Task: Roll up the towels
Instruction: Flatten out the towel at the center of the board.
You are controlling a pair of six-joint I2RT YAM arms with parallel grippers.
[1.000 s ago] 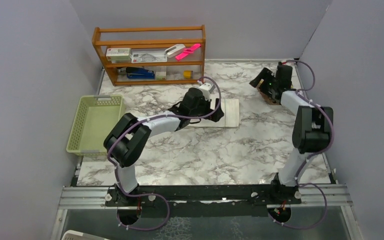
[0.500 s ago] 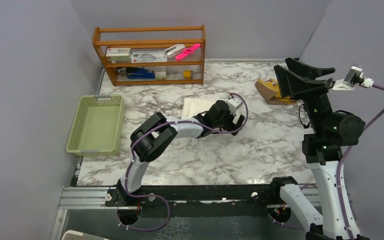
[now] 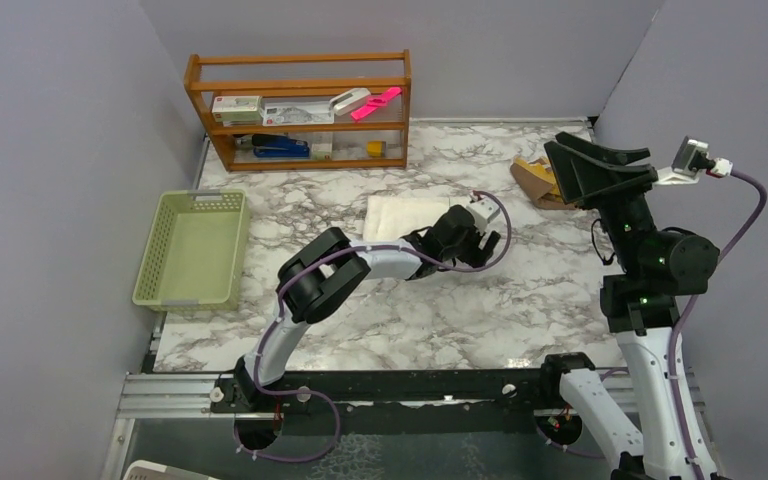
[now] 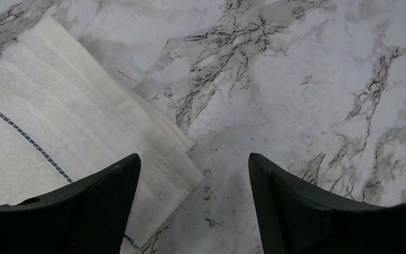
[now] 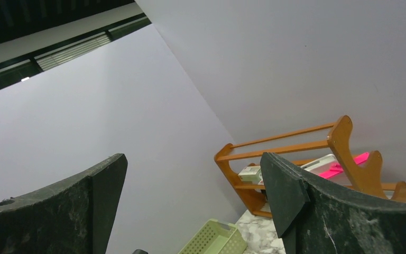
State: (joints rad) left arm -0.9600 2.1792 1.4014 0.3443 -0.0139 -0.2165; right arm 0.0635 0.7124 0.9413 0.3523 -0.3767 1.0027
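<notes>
The dark-striped white textured towel (image 3: 400, 215) lies flat just in front of the orange wooden shelf (image 3: 300, 85); soft, light and limp, it is best pinched at a hemmed corner; that corner sits below the left gripper (image 4: 193, 164), between jaws standing wide and empty; the tan-brown folded towel (image 3: 538, 180) lies right of the shelf; the right gripper (image 5: 193, 169) hangs raised, spread wide, holding nothing.

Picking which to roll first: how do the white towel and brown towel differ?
The white towel lies flat mid-table; the brown towel sits bunched in folds at the far right. The left pincer hangs open by the white towel's corner; the right pincer is open in the air, off the brown towel. Neither is rolled.
</notes>
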